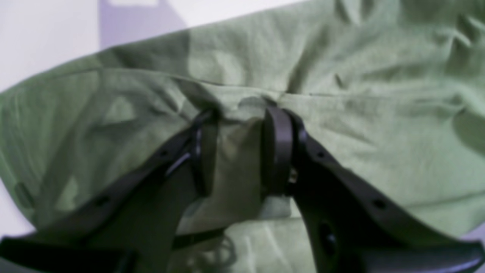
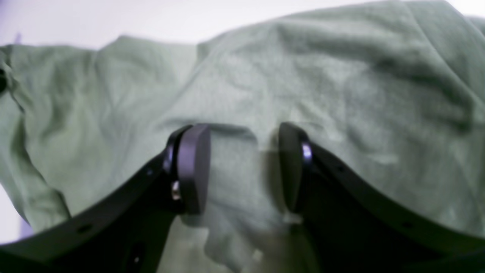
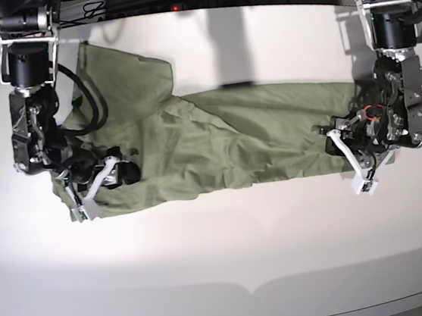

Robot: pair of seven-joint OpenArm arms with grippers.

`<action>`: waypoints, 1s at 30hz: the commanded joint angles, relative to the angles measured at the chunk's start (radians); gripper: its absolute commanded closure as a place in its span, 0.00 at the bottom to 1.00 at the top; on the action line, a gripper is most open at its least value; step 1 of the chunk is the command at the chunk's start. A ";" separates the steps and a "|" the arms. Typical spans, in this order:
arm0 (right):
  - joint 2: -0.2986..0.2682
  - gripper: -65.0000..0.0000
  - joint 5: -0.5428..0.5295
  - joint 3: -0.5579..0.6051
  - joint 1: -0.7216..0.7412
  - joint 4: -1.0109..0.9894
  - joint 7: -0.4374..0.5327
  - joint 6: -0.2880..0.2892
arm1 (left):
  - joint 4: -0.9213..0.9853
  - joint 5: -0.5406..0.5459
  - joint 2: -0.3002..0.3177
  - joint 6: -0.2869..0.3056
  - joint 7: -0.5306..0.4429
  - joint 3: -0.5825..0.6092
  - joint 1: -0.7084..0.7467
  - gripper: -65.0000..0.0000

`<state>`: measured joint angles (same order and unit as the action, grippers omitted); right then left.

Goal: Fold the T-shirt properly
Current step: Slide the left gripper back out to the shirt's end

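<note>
The sage-green T-shirt point(image 3: 232, 140) lies wrinkled across the white table, stretched left to right. My left gripper point(image 1: 240, 113) is at the shirt's right end in the base view point(image 3: 352, 161). Its black fingers point(image 1: 278, 151) stand part open on the cloth, and wrinkles run toward them. My right gripper point(image 2: 241, 129) is at the shirt's left end point(image 3: 96, 190). Its pads point(image 2: 193, 167) stand apart with the T-shirt point(image 2: 341, 76) lying beneath them. More of the T-shirt point(image 1: 379, 132) shows around the open fingers.
The white table point(image 3: 221, 248) reaches forward to a curved front edge. Both arm bases point(image 3: 387, 0) stand at the back corners. Black cables point(image 3: 90, 103) hang by the arm at the left and lie on the shirt's upper left part.
</note>
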<state>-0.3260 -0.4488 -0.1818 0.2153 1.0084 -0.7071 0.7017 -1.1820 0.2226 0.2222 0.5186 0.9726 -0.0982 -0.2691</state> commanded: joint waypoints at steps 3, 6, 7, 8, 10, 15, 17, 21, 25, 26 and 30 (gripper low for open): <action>-0.038 0.54 0.082 -0.002 -0.018 -0.007 -0.119 -0.056 | -0.008 -0.017 0.029 -0.006 0.000 -0.004 -0.028 0.68; -0.050 0.54 0.079 -0.002 -0.032 -0.007 -0.120 -0.056 | -0.008 -0.016 0.031 -0.006 0.006 -0.004 -0.035 0.68; -0.051 0.54 0.079 -0.002 -0.034 -0.007 -0.120 -0.056 | -0.008 -0.013 0.031 -0.006 0.006 -0.004 -0.038 0.68; -0.051 0.54 0.079 -0.002 -0.032 -0.007 -0.120 -0.056 | -0.008 -0.013 0.031 -0.007 0.007 -0.004 -0.045 0.68; -0.051 0.54 0.071 -0.002 -0.032 -0.007 -0.119 -0.056 | -0.011 -0.008 0.031 -0.007 0.014 -0.004 -0.065 0.68; -0.051 0.54 0.071 -0.002 -0.032 -0.007 -0.103 -0.056 | -0.012 0.078 0.031 -0.008 0.132 -0.004 -0.155 0.68; -0.050 0.54 0.071 -0.002 -0.031 -0.007 -0.101 -0.056 | -0.012 0.087 0.038 -0.007 0.157 -0.004 -0.187 0.68; -0.051 0.54 0.071 -0.002 -0.030 -0.007 -0.101 -0.056 | -0.012 0.085 0.071 -0.007 0.155 -0.004 -0.211 0.66; -0.051 0.54 0.071 -0.002 -0.030 -0.007 -0.101 -0.056 | -0.011 0.081 0.132 -0.007 0.083 -0.004 -0.184 0.44; -0.051 0.54 0.071 -0.002 -0.030 -0.007 -0.101 -0.056 | -0.011 0.082 0.151 -0.007 0.067 -0.004 -0.171 0.39; -0.051 0.54 0.068 -0.002 -0.030 -0.007 -0.101 -0.056 | -0.011 0.122 0.210 -0.011 0.048 -0.004 -0.123 0.34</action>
<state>-0.3607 -0.4652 -0.1837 0.1940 1.0096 -0.7330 0.6891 -1.1778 0.3241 0.4225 0.5049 1.0405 -0.0982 -0.3607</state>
